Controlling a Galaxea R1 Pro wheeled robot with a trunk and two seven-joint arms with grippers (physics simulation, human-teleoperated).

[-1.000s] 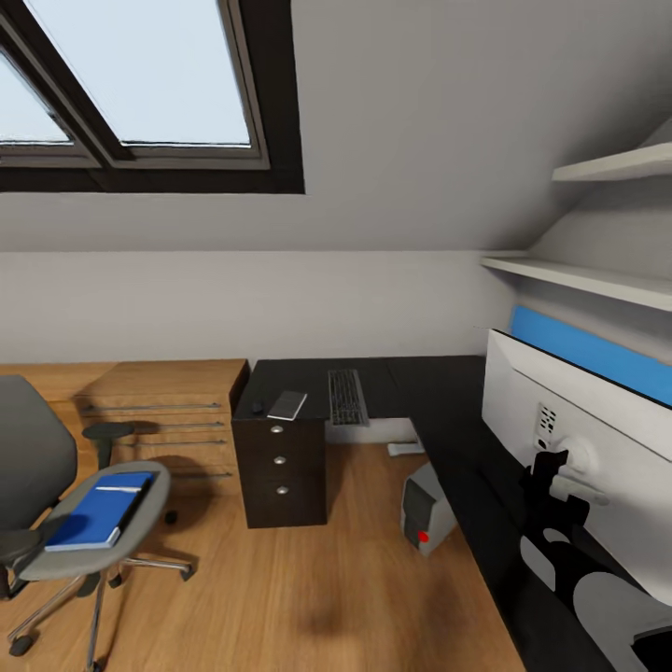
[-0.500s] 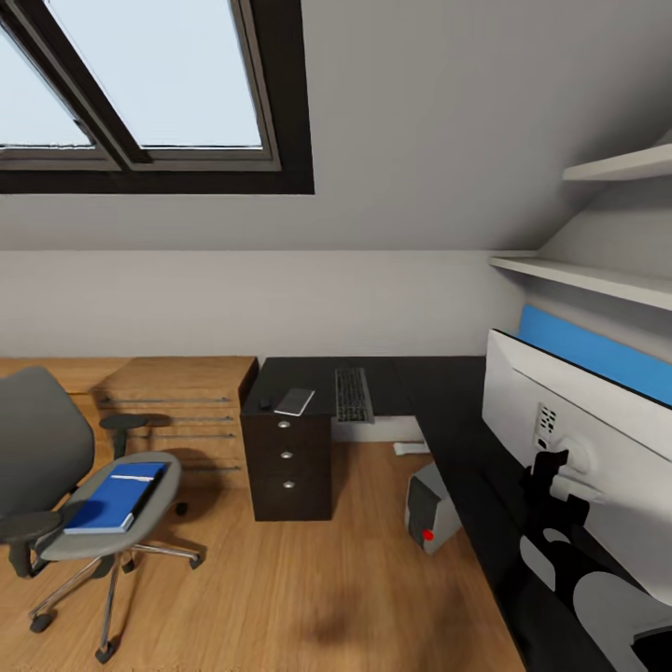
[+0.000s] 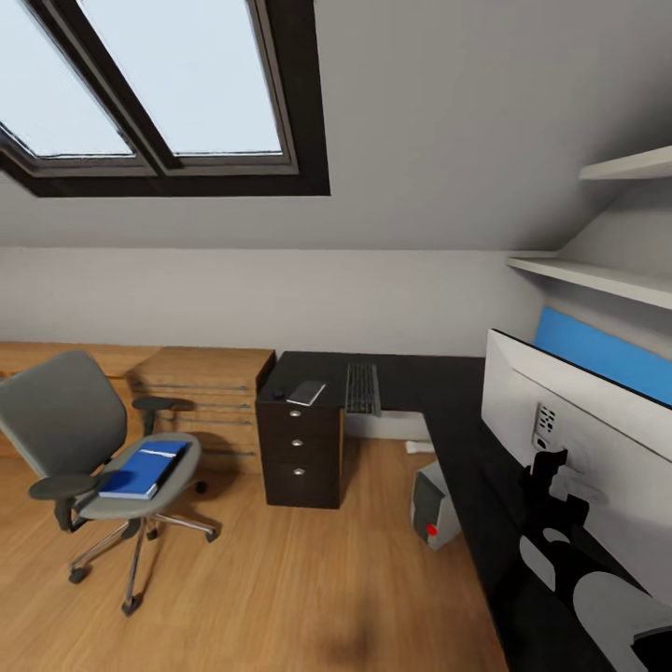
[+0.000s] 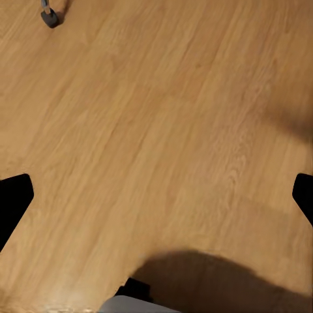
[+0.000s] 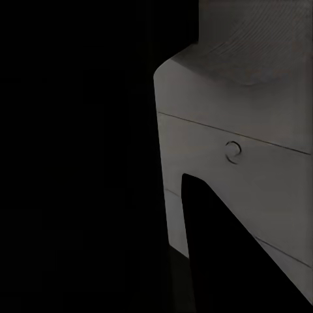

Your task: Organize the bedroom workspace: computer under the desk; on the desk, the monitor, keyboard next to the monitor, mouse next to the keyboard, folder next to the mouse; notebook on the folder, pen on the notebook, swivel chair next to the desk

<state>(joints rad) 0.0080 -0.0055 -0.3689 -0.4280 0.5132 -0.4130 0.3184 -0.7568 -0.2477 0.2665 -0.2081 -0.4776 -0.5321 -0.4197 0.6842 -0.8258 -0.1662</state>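
1. Spanning the back wall and running down the right side, the desk (image 3: 425, 378) is an L w/ glossy black top; its black three-drawer unit (image 3: 301, 455) stands under the left end, drawers shut, contents not visible.
2. Standing on the desk's right leg, the monitor (image 3: 579, 439) shows its white back to the head cam, w/ the blue back panel (image 3: 602, 355) behind it.
3. The swivel chair (image 3: 93, 448) sits on the wood floor (image 3: 280, 579), well apart from the desk, left of the light wooden dresser (image 3: 210, 392).
4. The seat holds the folder (image 3: 140, 471), bright blue, lying flat; a thin pale strip lies near its far edge, too small to ID.
5. The computer (image 3: 431, 504) stands on the floor by the desk's inner corner, tilted, red dot facing out.
6. The keyboard (image 3: 362, 387) lies on the desk top, back section, above and just right of the drawer unit.
7. The notebook (image 3: 306, 392) lies flat on the desk just left of the keyboard; a small dark item (image 3: 278, 392) beside it, prob. the mouse, can't confirm.
8. Left gripper (image 4: 156, 195): fingers spread wide, nothing between them, hanging over bare floor; a chair castor (image 4: 49, 17) shows at the frame edge.
9. Right gripper: the right wrist cam is mostly dark w/ a grey panel (image 5: 248, 163); can't tell apart or together.
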